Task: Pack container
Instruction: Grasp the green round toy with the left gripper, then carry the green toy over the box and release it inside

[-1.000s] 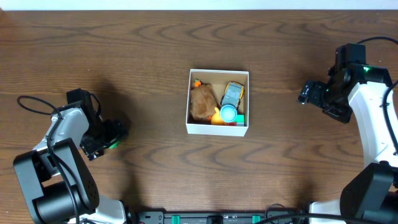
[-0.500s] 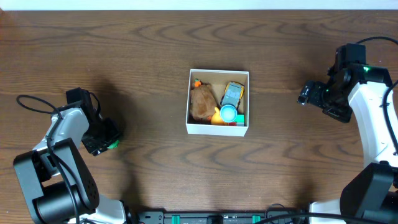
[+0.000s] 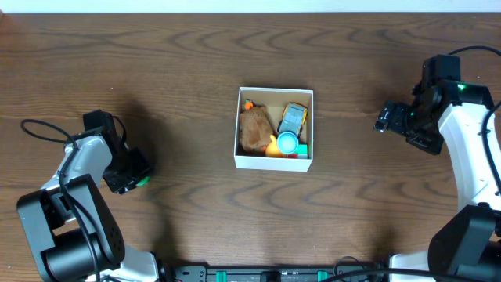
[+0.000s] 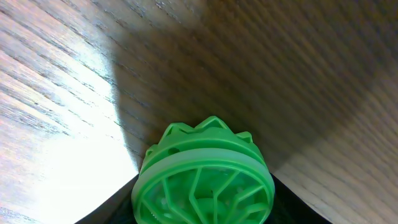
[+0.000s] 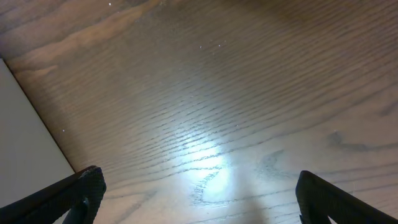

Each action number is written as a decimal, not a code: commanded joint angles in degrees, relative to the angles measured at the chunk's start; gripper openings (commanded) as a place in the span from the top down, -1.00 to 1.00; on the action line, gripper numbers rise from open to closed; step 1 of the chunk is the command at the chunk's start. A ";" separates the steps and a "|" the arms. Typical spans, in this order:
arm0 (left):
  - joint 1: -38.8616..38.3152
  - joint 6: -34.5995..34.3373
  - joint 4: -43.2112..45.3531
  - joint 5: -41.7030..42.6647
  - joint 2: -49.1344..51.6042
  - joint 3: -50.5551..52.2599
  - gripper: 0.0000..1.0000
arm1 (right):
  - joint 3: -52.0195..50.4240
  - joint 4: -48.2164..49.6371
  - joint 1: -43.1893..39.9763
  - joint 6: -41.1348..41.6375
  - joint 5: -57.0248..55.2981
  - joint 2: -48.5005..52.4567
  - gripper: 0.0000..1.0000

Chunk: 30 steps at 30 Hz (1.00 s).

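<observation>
The container [image 3: 274, 162], a small square white box, sits mid-table and holds several toys: a brown one [image 3: 254, 130], a yellow and blue car [image 3: 292, 117] and a light blue round piece [image 3: 288, 142]. My left gripper [image 3: 135, 177] is at the left, well away from the box, shut on a green ribbed round toy [image 4: 203, 176] just above the wood; a bit of green shows at it from overhead. My right gripper [image 3: 385, 119] is open and empty at the right, over bare wood [image 5: 199, 149].
The dark wood table [image 3: 180, 86] runs to a pale edge at the back. A white surface edge [image 5: 25, 130] shows at the left of the right wrist view. Cables trail by both arm bases.
My left gripper has closed on the green toy, staying about where it was. The right arm and the box have not moved.
</observation>
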<state>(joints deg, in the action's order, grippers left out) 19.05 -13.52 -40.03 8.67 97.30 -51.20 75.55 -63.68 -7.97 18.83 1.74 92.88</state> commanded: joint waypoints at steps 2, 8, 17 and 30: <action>0.15 0.13 -0.50 1.25 0.90 -1.33 0.46 | -0.02 -0.20 0.11 -0.68 -0.20 0.11 -0.99; -1.42 0.20 -4.48 1.25 -3.48 -6.29 0.52 | -0.02 -0.20 0.11 -0.68 -0.20 0.11 -0.99; -16.83 0.81 -6.73 1.22 -17.68 -13.53 0.60 | -0.02 -0.20 0.11 -0.68 -0.20 0.11 -0.98; -47.47 11.39 11.52 1.18 -16.02 -13.81 0.85 | -0.02 -0.17 0.11 -0.68 -0.20 0.11 -0.98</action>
<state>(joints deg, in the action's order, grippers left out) -25.69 -5.04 -29.17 9.96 78.35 -64.36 75.55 -63.81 -7.97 18.81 1.76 92.88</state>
